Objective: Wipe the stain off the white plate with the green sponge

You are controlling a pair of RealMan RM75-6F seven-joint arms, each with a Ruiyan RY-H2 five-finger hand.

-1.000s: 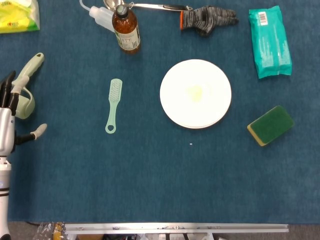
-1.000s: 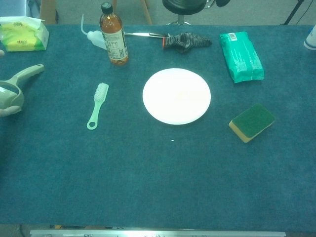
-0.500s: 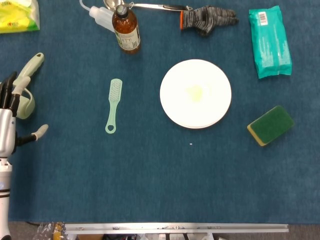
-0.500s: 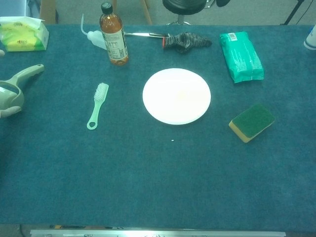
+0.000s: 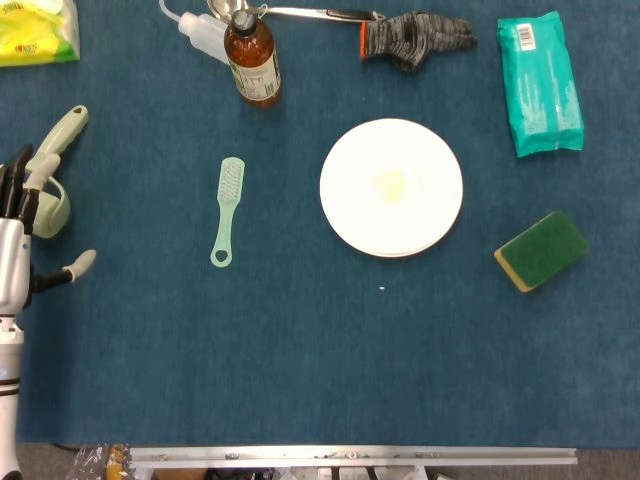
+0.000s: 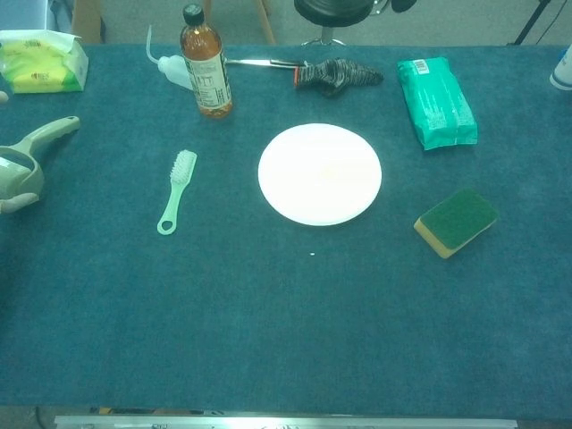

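Green sponge untouched beside stained white plate; left hand fingers spread, empty.

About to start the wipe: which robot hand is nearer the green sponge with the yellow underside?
Cannot compare: only the left robot hand shows, at the table's far left edge, across from the green sponge at the right. The right robot hand is out of view.

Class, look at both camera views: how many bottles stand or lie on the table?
2. A brown bottle stands at the back left; a clear squeeze bottle lies just behind it, to its left. A white object at the chest view's right edge is too cropped to identify.
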